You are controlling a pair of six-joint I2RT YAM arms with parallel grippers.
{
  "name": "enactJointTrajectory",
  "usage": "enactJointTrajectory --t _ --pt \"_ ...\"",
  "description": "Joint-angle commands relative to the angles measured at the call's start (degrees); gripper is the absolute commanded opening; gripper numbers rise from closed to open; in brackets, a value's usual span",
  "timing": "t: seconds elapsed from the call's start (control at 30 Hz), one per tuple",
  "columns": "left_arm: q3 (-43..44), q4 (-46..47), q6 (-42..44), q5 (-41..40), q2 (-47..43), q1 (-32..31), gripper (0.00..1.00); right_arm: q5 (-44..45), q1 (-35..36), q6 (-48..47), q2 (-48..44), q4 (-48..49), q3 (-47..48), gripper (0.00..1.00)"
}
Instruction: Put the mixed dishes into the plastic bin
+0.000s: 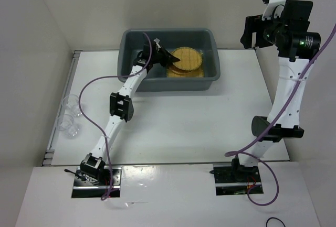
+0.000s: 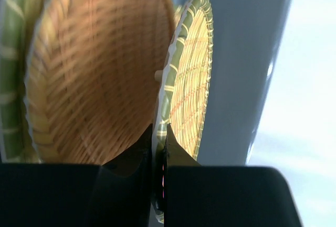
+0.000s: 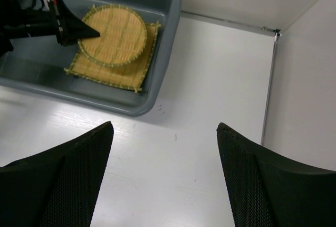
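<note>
The dark grey plastic bin [image 1: 137, 83] stands at the back of the table. Inside it a square yellow woven mat [image 3: 134, 75] lies flat with a round woven disc [image 3: 118, 35] on top. My left gripper [image 1: 167, 56] reaches into the bin and is shut on the rim of a round yellow-green disc [image 2: 191, 80]; an orange woven disc [image 2: 100, 69] shows right beside it. Small clear plastic cups [image 1: 71, 114] stand at the table's left edge. My right gripper [image 3: 164, 127] is open and empty, high above the table to the right of the bin.
A white wall rises on each side of the table and behind the bin. The bin's grey wall [image 2: 247, 54] is close to the right of the held disc. A metal rail [image 1: 52, 132] runs along the left edge by the cups.
</note>
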Motion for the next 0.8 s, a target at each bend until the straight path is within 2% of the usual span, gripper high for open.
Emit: enactJointTrajectory --t 0.0,0.23,0.27,0.33,0.43,0.47,0.5,0.77 --pt "2.0 8.4 -4.0 -2.2 2.7 1.8 0.00 0.9 -0.3 -0.9 -2.5 1.2 -2.2 0.84" --pt "2.0 8.9 -4.6 -3.5 3.4 3.6 0.00 1.5 -0.8 -0.9 -3.7 1.2 -4.6 0.84" --pt "2.0 8.9 -4.6 -3.5 3.4 3.6 0.03 1.5 -0.8 -0.9 -3.7 1.2 -4.6 0.84" --pt "2.0 7.6 -4.1 -3.5 3.4 3.6 0.11 1.5 -0.8 -0.9 -3.7 1.2 -4.6 0.84" --pt "2.0 6.1 -2.7 -3.5 2.8 3.6 0.17 0.9 -0.8 -0.9 -3.7 1.2 -4.6 0.84" --pt "2.0 6.1 -2.7 -3.5 2.8 3.6 0.22 0.9 -0.8 -0.9 -3.7 1.2 -4.6 0.84" --pt "2.0 6.1 -2.7 -3.5 2.8 3.6 0.36 0.9 -0.8 -0.9 -3.7 1.2 -4.6 0.84" --pt "2.0 2.6 -1.0 -4.5 0.6 3.6 0.61 0.4 -0.8 -0.9 -3.7 1.2 -4.1 0.84"
